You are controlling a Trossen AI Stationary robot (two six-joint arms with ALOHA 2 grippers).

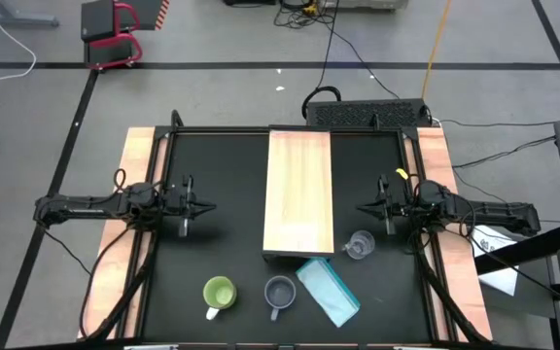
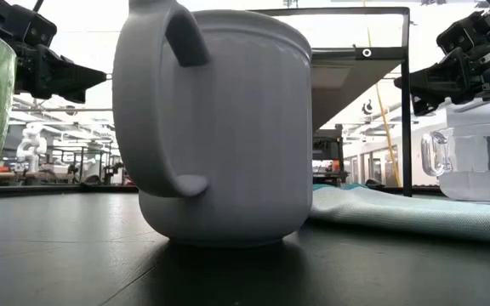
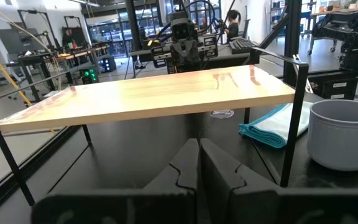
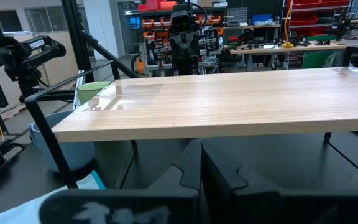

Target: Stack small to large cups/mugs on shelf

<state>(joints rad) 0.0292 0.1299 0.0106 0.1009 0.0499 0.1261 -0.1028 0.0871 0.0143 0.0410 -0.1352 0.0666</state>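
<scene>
The three cups stand on the black table [image 1: 222, 243] near its front edge, none on the shelf: the bright green mug [image 1: 219, 294] to the left, the grey-blue handled mug [image 1: 279, 294] just right of it, and the small clear glass cup [image 1: 359, 245] farther right, close beside the shelf's front right corner. A folded light-blue cloth [image 1: 329, 290] lies between the grey-blue mug and the glass cup, near both. The light-wood shelf [image 1: 298, 191] runs front to back down the middle of the table on thin dark legs, its top bare. The left gripper [image 1: 205, 205] hovers left of the shelf, fingers pressed together and holding nothing. The right gripper [image 1: 365, 206] hovers on the opposite side, pointing at the shelf, likewise closed and empty.
</scene>
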